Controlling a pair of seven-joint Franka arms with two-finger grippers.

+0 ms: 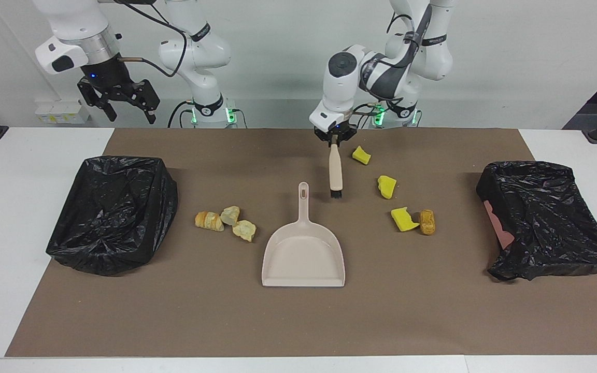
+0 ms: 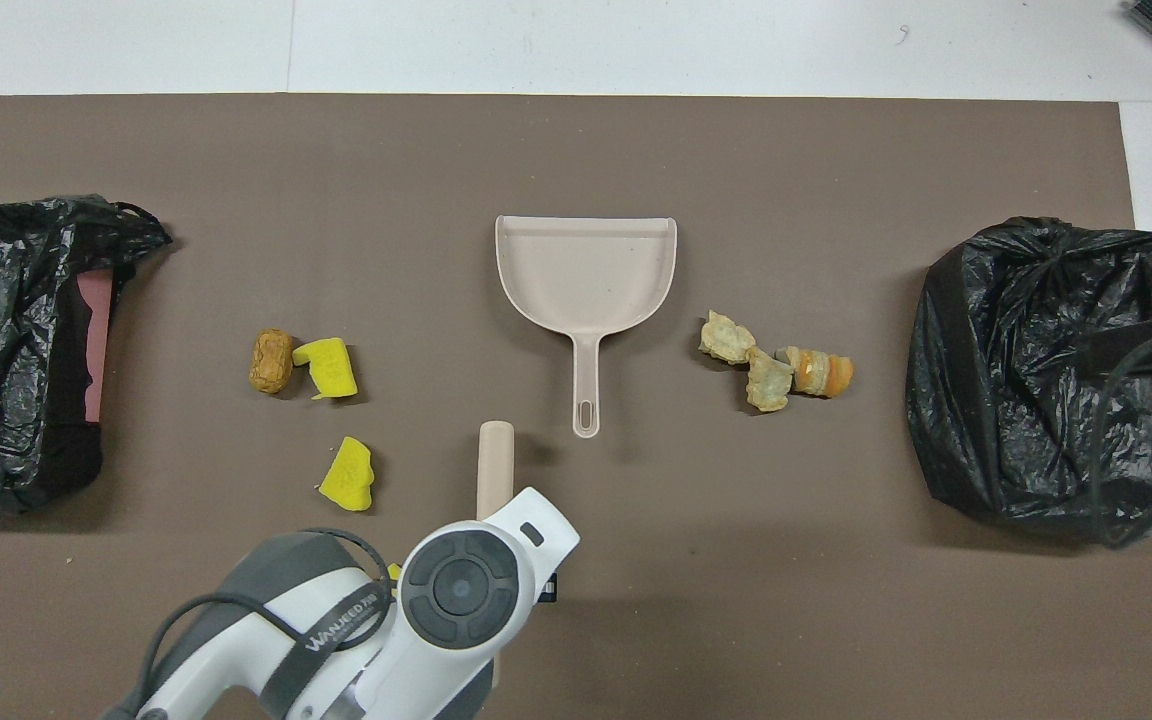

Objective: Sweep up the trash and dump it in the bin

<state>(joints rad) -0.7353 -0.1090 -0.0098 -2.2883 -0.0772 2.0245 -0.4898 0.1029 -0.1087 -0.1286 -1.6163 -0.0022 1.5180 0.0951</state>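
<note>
My left gripper (image 1: 334, 141) is shut on the top of the beige brush (image 1: 335, 173), which hangs bristles-down between the dustpan's handle and the yellow sponge chunks. Whether the bristles touch the mat cannot be told. In the overhead view the wrist covers the gripper, and the brush (image 2: 494, 460) pokes out from under it. The trash lies in two groups: yellow chunks (image 1: 361, 154) (image 1: 386, 186) (image 1: 403, 219) with a brown roll (image 1: 427, 221), and pale bread pieces (image 1: 209, 220) (image 1: 230, 215) (image 1: 244, 230). My right gripper (image 1: 130, 115) waits open and raised, above its bin.
The beige dustpan (image 1: 303, 254) lies flat mid-mat, handle toward the robots. A black-bagged bin (image 1: 114, 212) stands at the right arm's end and another (image 1: 547, 217) at the left arm's end. A brown mat (image 1: 298, 321) covers the table.
</note>
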